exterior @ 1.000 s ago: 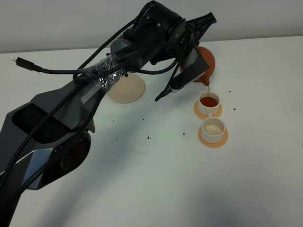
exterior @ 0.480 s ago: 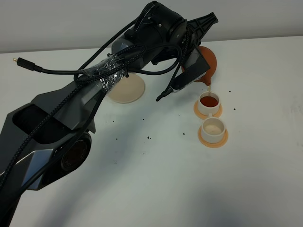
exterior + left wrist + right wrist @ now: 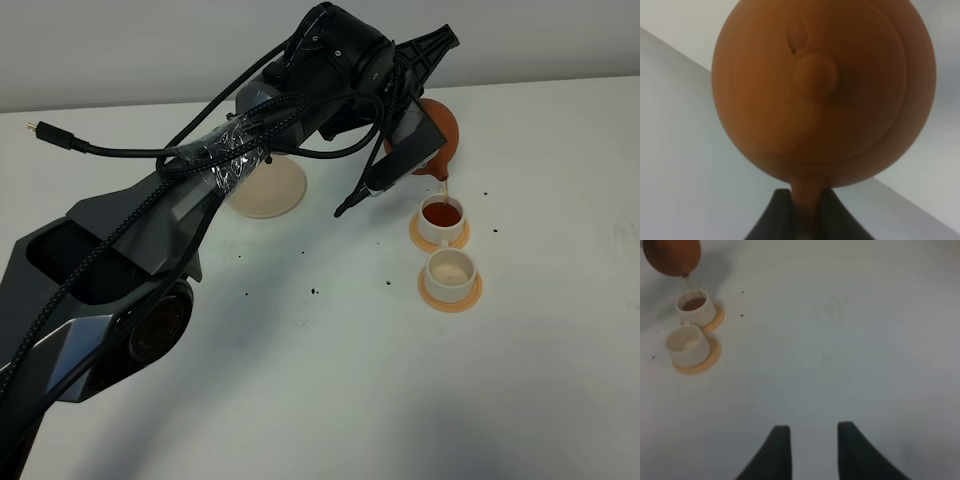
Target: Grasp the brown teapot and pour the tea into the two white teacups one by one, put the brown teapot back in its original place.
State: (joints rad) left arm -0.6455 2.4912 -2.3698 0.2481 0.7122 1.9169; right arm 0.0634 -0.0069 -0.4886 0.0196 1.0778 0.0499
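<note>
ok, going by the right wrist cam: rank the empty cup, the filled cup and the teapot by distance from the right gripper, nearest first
From the right gripper:
1. empty teacup, the closer of the pair.
2. tea-filled teacup, just beyond the empty one.
3. brown teapot, in the air over the filled cup.

Exterior high view: the left arm (image 3: 330, 60) hides most of the brown teapot (image 3: 441, 130) and part of the saucer (image 3: 272, 198). Dark specks (image 3: 316, 292) on the table (image 3: 300, 400) are too small to identify. Left wrist view: the brown teapot is blurred, its handle (image 3: 805, 200) cut off by the edge.
</note>
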